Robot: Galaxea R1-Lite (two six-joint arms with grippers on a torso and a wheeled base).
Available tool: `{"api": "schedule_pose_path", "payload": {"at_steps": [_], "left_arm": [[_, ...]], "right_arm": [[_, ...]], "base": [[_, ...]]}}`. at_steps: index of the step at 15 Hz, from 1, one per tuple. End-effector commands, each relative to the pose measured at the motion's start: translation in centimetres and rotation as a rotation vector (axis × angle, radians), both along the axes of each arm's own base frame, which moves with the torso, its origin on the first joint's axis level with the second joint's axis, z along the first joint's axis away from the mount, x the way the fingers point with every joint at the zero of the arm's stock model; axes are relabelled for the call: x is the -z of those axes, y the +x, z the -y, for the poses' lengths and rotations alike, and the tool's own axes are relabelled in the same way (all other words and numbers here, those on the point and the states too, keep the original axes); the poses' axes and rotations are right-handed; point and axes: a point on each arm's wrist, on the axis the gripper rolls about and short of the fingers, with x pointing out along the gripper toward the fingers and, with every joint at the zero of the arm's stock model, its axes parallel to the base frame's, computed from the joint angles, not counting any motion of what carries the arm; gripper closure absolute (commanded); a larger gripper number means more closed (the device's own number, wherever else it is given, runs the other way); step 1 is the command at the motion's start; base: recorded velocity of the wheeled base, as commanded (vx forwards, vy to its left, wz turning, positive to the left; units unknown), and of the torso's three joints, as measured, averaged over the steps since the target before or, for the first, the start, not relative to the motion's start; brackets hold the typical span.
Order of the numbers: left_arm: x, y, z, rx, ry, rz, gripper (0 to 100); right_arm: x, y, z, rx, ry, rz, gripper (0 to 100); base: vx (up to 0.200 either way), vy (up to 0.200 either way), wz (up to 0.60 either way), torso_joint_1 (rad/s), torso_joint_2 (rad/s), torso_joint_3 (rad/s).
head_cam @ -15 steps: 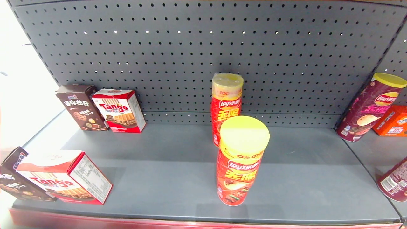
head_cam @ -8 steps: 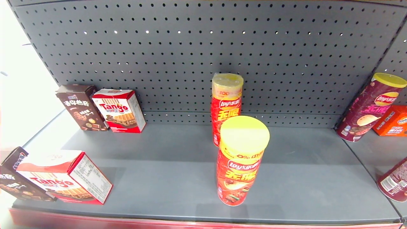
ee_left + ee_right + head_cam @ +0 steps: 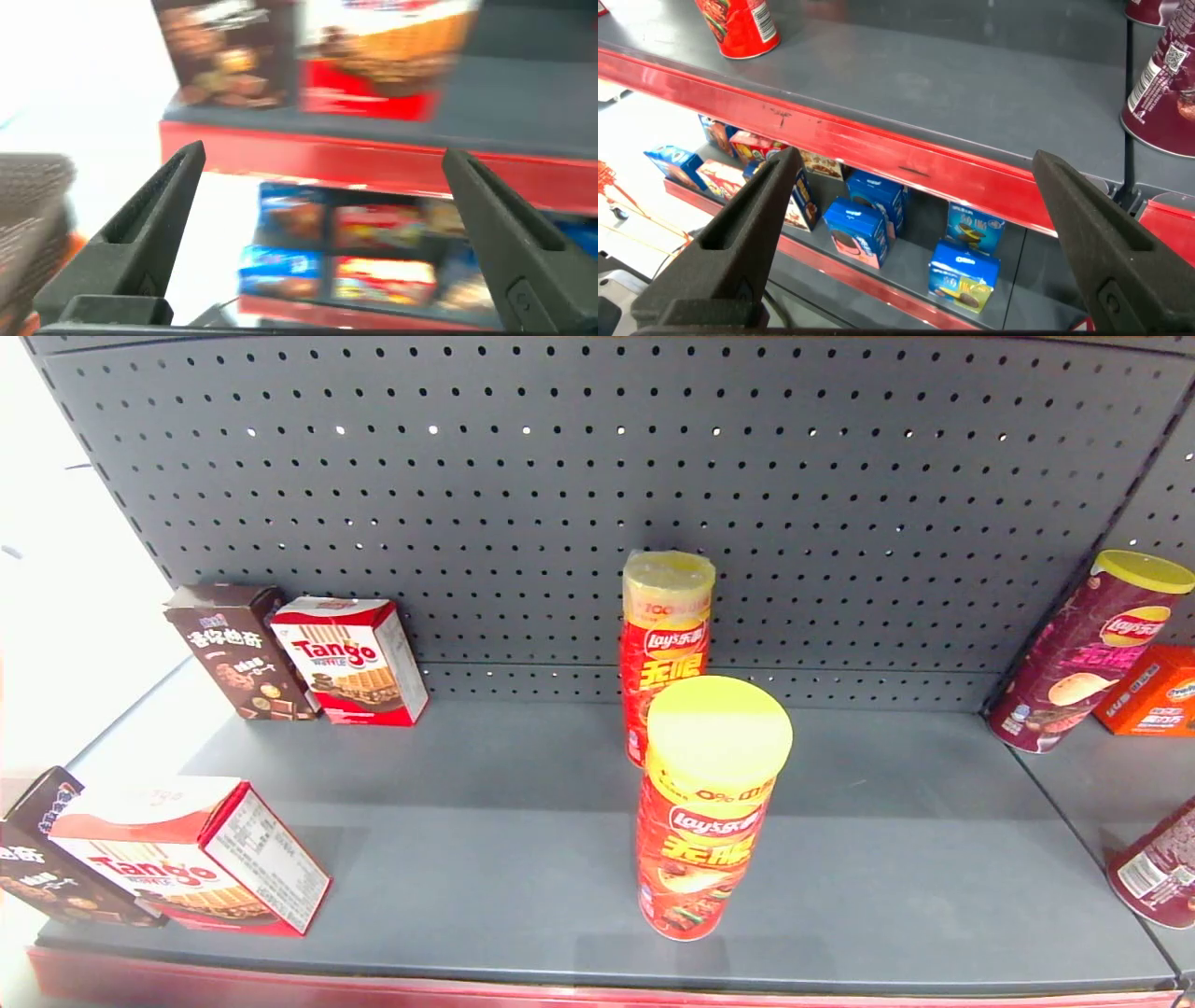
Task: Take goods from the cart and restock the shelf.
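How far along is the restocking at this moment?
Looks done: front red can and rear red can stand on the shelf. In hand: nothing; left claw and right claw are open and empty, facing the shelf front. Left: much of the shelf is bare, so more goods seem needed.

Head camera looks down on the shelf point(image 3: 485, 859); both wrist cameras, lower, face its red front edge point(image 3: 878, 145).

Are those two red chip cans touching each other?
Apart. The head view shows the back can by the pegboard and the front can well forward, bare shelf between their bases.
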Motion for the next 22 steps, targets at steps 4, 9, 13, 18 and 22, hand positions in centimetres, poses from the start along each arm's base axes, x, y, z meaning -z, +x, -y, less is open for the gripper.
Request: {"api": "schedule_pose_path", "payload": {"at_steps": [4, 9, 13, 18, 22], "left_arm": [[0.2, 0.0, 0.4, 0.177, 0.046, -0.024, 0], [0.2, 0.0, 0.4, 0.177, 0.043, -0.023, 0], [0.2, 0.0, 0.4, 0.177, 0.044, -0.023, 0], [0.2, 0.0, 0.4, 0.179, 0.044, -0.023, 0], [0.2, 0.0, 0.4, 0.179, 0.044, -0.023, 0]], "right_arm": [[0.0, 0.0, 0.0, -0.001, -0.001, -0.001, 0], [0.0, 0.0, 0.0, -0.002, -0.001, -0.001, 0], [-7.5, 0.0, -0.1, -0.011, 0.154, -0.027, 0], [-11.8, 4.9, -2.7, -0.177, -0.030, -0.178, 0], [-12.0, 9.4, -6.5, -0.318, -0.134, -0.320, 0]], "base": [[0.000, 0.000, 0.00, 0.000, 0.00, 0.000], [0.000, 0.000, 0.00, 0.000, 0.00, 0.000], [0.000, 0.000, 0.00, 0.000, 0.00, 0.000], [0.000, 0.000, 0.00, 0.000, 0.00, 0.000], [0.000, 0.000, 0.00, 0.000, 0.00, 0.000]]}}
